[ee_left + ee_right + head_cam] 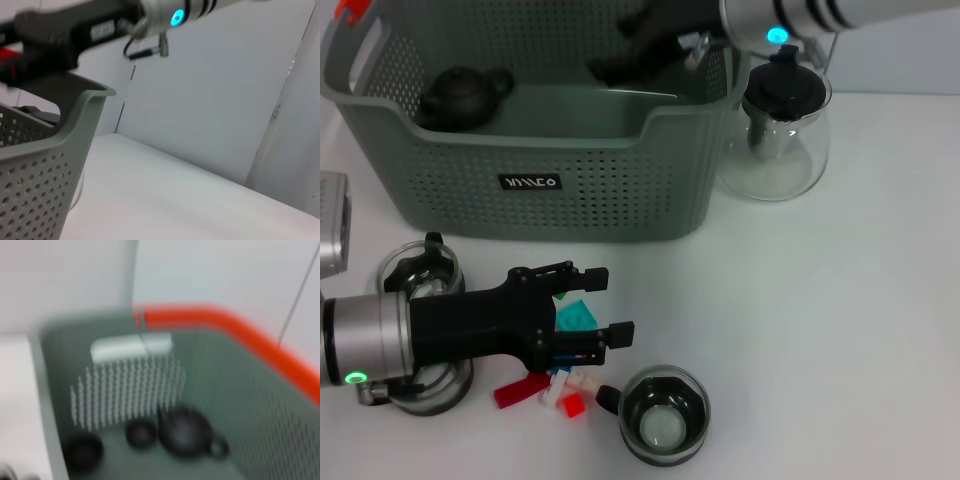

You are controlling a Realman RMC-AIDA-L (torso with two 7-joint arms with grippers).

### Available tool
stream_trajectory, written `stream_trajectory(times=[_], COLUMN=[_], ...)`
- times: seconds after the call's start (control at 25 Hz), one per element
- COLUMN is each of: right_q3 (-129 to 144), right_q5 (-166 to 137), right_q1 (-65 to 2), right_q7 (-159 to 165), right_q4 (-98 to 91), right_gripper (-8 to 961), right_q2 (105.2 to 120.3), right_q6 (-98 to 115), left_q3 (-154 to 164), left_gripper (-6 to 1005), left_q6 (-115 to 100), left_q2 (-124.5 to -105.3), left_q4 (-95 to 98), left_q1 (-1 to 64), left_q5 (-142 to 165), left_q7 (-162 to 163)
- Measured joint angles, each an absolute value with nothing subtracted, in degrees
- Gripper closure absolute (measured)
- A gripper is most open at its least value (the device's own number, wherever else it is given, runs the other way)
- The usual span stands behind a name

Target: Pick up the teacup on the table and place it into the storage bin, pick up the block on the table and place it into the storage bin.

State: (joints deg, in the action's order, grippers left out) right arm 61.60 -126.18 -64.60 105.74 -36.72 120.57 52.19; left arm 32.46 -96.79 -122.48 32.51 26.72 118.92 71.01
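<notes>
The storage bin (570, 190) stood at the back of the white counter (840, 330), grey-green and perforated, with a black logo label on its front wall. A dark teapot (460, 97) lay inside it near the robot's left end.

The right arm reached over the bin's far right corner, and the right gripper (630, 50) was a dark shape above the interior; whether its fingers were spread or closed could not be told. Just beside that corner of the bin, on the counter, stood a glass teapot (782, 135) with a black lid.

The left gripper (590, 305) hovered low in front of the bin with its fingers spread apart and nothing between them, above a teal block (576, 316). Red and white blocks (545, 388) lay just below it. A teacup (665, 418) stood near those blocks on the counter.

The right wrist view showed the bin's floor (150, 460) with several dark rounded items, and an orange clip (210, 317) on the rim. The left wrist view showed only the bin's corner (45, 175) and the right arm (165, 12) overhead.
</notes>
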Motion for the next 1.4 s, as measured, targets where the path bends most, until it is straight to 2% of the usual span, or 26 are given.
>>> stream_trajectory(times=[0.08,0.28,0.52,0.84,1.2,1.4], right_q3=[61.8,62.3,61.8,60.2,60.1,62.2], right_q5=[-119.2,-110.9,-103.6,-102.7,-106.9,-112.8], right_q1=[-59.7,-53.2,-44.1,-37.4,-34.1,-34.3], right_q7=[104.6,103.1,101.2,95.1,89.2,88.6], right_q4=[-45.1,-54.9,-65.3,-66.8,-65.4,-64.8], right_gripper=[357,264,270,37,52,54], right_q2=[120.42,120.15,120.05,119.76,118.92,119.01], right_q6=[57.4,64.8,78.3,93.5,110.4,113.2], left_q3=[32.4,32.4,32.4,32.3,32.3,32.3], left_gripper=[172,172,172,171,171,171], left_q6=[-96.9,-96.9,-96.9,-96.9,-96.6,-96.4], left_q2=[-122.43,-122.35,-122.28,-122.25,-122.11,-122.07], left_q4=[32.5,32.6,32.6,32.7,32.8,32.9], left_q1=[26.7,26.7,26.6,26.3,26.4,26.5], left_q5=[118.9,118.9,118.9,118.9,119.2,119.3], left_q7=[71.0,71.0,71.1,71.2,71.0,71.1])
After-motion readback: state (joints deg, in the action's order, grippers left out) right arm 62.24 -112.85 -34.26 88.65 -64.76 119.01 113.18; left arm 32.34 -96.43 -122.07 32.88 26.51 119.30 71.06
